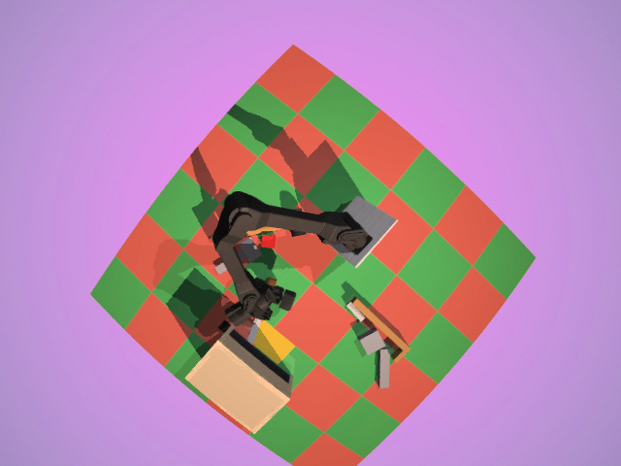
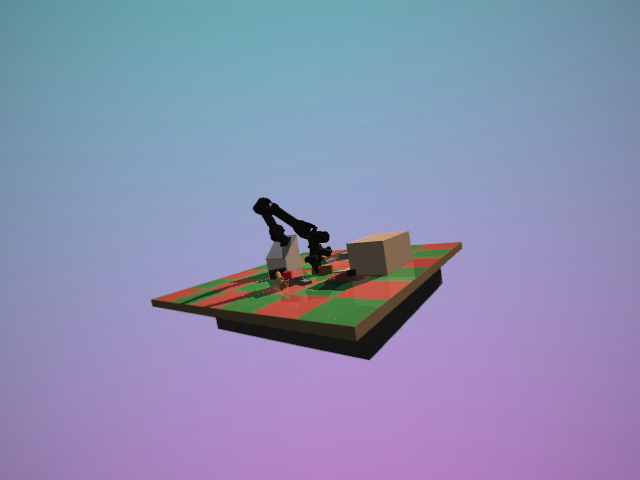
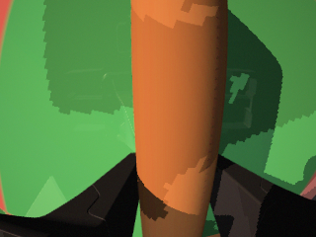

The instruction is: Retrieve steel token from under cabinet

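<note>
My gripper (image 1: pixel 262 315) (image 2: pixel 316 268) (image 3: pixel 172 161) is shut on the orange handle (image 3: pixel 178 99) of a tool, low over the table in front of the cabinet. The handle's end (image 1: pixel 271 282) also shows beside the wrist in the top view. A pale shaft with a grey strip (image 1: pixel 253 333) runs from under the gripper toward the cabinet, along the left edge of the yellow marked area (image 1: pixel 277 343). The tan cabinet (image 1: pixel 238 385) (image 2: pixel 367 258) has dark vent slots (image 1: pixel 260 354) facing that area. I cannot make out the steel token; whether the strip's far end is under the cabinet is unclear.
A black block (image 1: pixel 224 325) (image 2: pixel 351 272) is by the cabinet's corner. A red cube (image 1: pixel 269 241) (image 2: pixel 287 274), dark grey block (image 1: pixel 248 249) and pale block (image 1: pixel 220 268) lie near the arm. A wooden rail (image 1: pixel 380 328) and grey blocks (image 1: pixel 371 341) (image 1: pixel 383 368) lie to the right.
</note>
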Controlling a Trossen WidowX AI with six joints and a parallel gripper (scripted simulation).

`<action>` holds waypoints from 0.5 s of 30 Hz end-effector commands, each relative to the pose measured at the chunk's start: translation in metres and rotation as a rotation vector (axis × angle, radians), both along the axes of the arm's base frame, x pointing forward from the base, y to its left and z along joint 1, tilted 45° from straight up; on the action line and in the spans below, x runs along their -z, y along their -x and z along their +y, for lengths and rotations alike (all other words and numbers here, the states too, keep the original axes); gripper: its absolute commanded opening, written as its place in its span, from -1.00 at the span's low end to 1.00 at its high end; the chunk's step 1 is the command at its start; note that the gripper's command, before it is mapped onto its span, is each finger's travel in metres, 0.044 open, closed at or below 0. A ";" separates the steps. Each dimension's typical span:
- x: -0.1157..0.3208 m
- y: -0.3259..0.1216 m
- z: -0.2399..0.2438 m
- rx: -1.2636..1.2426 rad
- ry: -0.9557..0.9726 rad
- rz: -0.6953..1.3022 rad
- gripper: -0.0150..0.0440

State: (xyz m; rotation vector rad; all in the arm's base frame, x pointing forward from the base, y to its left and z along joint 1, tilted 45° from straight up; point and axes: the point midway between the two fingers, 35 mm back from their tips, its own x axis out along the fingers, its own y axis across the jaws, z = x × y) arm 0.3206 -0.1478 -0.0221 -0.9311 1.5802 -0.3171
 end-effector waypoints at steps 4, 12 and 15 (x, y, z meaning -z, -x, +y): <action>0.002 -0.013 0.003 0.001 -0.004 -0.016 -0.49; 0.004 -0.021 0.005 0.001 -0.004 -0.016 -0.49; 0.004 -0.024 0.006 0.001 -0.004 -0.017 -0.49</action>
